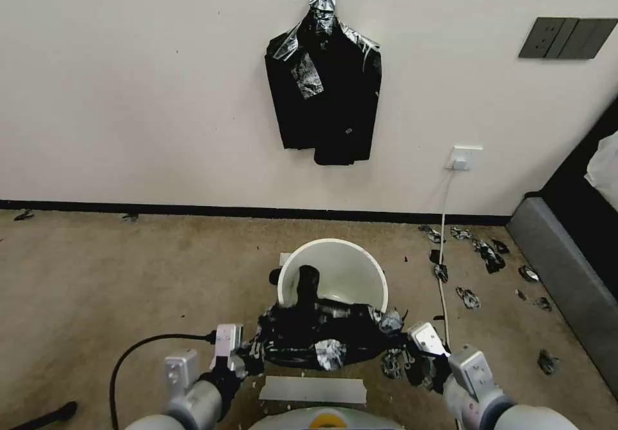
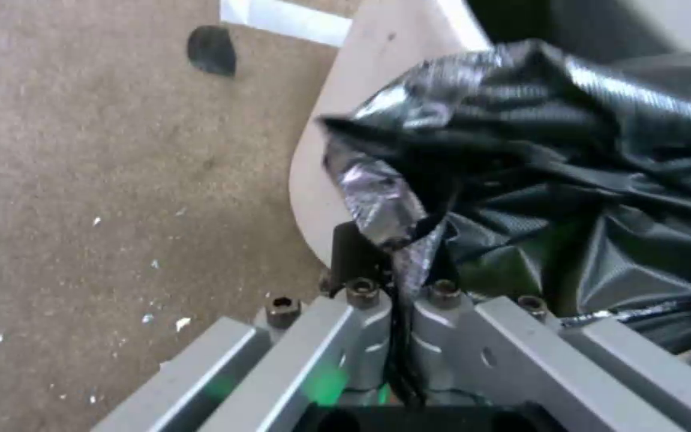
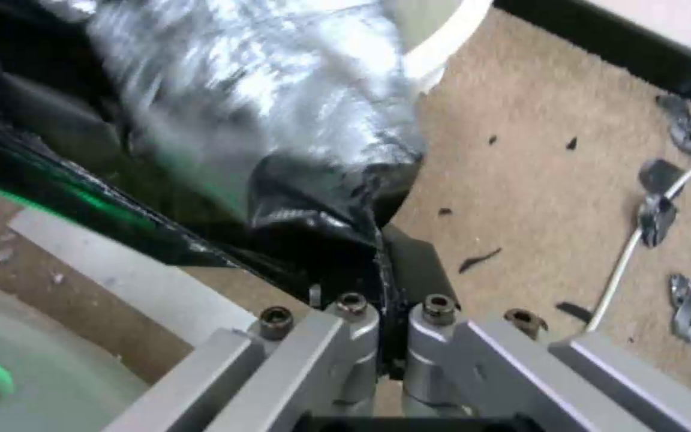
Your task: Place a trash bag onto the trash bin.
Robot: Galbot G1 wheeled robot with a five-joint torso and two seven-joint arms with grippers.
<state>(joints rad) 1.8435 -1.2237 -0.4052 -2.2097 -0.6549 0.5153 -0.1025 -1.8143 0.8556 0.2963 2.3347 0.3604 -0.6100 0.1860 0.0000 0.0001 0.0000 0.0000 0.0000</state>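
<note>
Your left gripper [image 1: 252,357] and right gripper [image 1: 412,357] each pinch an end of the trash bag [image 1: 322,338], stretched between them over the trash bin's [image 1: 347,269] near rim, carpet with torn scraps outside the right one.

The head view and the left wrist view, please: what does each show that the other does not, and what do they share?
Head view alone: the right gripper shut on the trash bag, the bundle of black bags hanging on the wall, torn scraps on the carpet. Left wrist view alone: the bag's edge pinched between the left gripper's fingers. Both: the left gripper, the bag stretched over the near rim of the trash bin.
</note>
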